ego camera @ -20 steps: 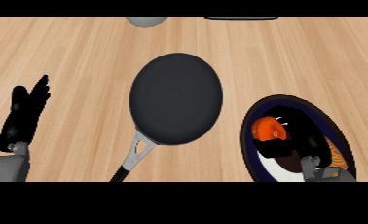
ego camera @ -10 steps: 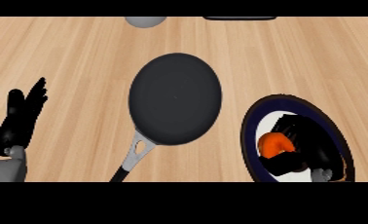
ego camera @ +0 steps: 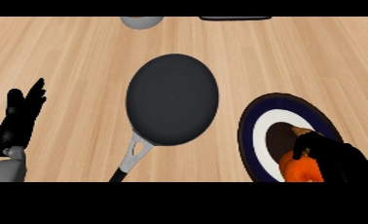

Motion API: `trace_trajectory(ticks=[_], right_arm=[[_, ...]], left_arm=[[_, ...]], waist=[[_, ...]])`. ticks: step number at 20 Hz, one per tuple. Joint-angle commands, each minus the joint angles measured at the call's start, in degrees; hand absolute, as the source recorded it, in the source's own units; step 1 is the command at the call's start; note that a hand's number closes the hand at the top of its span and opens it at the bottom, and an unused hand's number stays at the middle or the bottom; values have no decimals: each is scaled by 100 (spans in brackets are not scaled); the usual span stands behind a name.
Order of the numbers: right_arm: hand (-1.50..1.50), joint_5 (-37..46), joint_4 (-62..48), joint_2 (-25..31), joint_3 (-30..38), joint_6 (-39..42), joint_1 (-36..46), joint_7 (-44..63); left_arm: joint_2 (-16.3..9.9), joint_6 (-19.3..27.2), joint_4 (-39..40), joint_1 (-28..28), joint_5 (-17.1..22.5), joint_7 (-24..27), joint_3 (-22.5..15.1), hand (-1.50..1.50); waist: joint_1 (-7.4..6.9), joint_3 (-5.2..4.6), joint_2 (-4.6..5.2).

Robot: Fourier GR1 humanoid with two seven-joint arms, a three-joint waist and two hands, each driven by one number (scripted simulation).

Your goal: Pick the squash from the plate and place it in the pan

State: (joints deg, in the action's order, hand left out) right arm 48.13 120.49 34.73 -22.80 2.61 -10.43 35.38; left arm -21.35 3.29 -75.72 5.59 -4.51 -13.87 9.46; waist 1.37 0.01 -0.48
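- The squash [ego camera: 300, 168], orange, sits at the near right edge of the view, over the near part of the plate [ego camera: 251, 125]; whether it rests on the plate or is raised off it cannot be told
- The right hand [ego camera: 332, 156] lies directly against the squash's right and far side; its black fingers curl over the top of the squash and grip it, hiding part of it
- The plate has a dark blue rim and a white ring; it lies on the wooden counter [ego camera: 72, 52], just right of the pan [ego camera: 173, 99], not touching it
- The pan is dark and round, in the middle of the counter; its handle [ego camera: 131, 156] points near and slightly left; nothing lies in it
- The left hand [ego camera: 22, 116] shows at the left edge, fingers straight and pointing up, at rest; it is well apart from the pan and squash
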Motion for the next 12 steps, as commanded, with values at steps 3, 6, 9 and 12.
trace_trajectory(ticks=[3, 6, 9, 12], right_arm=[[150, 585, 993, -14, 73, -965, -45, -708], [150, 1102, 1692, -441, -489, -444, 153, 51], [150, 717, 1159, -797, -201, -57, 983, -55], [150, 629, 610, -1440, -258, 264, 1845, 266]], left_arm=[[184, 108, 181, 45, -77, 95, -54, 0], [3, -84, -162, 69, -34, -134, -26, 0], [182, -50, -127, -40, -128, 24, -91, 0], [253, 18, -66, 177, -182, -100, -105, 0]], waist=[[-16, 1, 23], [-112, -4, 29], [-163, -2, 48], [-180, -2, 53]])
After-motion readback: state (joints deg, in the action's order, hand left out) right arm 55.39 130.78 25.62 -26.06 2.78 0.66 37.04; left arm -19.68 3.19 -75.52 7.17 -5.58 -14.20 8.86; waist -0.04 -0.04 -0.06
